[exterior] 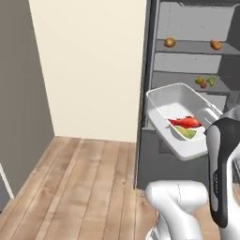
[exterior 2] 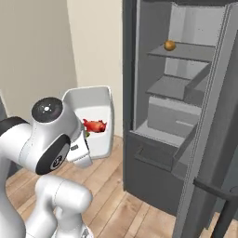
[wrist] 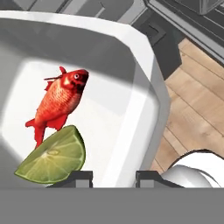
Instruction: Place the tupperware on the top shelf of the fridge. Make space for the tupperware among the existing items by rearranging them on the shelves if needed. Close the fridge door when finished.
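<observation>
Although its tall dark grey door (exterior 2: pixel 218 139) stands swung wide, the tall dark grey two-part fridge (exterior 2: pixel 139 158) with pale grey lining has not yet received its cargo. That open panel, bar handle low at the right of the right base view, leaves the cavity free for the arm, which I judge is why nothing blocks the approach.

Inside, the thin pale grey top shelf (exterior: pixel 190 47) carries two small round orange-brown items (exterior: pixel 169 42), one toward each end, with a bare stretch between them; that gap looks like the likely landing place, though whether it is wide enough I cannot tell. On the shelf below (exterior: pixel 187 77), a cluster of little yellow, green and reddish pieces (exterior: pixel 205 81) sits near the right.

The translucent whitish rectangular plastic tupperware (exterior: pixel 174 105) with rounded corners hangs in the air in front of the fridge, below the level of both shelves and outside the cavity. It is held tilted, near end lower, probably because it is pinched at one edge alone.

The two-finger gripper (wrist: pixel 113 177) is closed on that near rim, one dark tip on each side of the wall. A red fish (wrist: pixel 59 103) and a yellow-green lime wedge (wrist: pixel 52 155) lie touching on the tub floor, settled toward the gripped end, as the tilt would suggest.
</observation>
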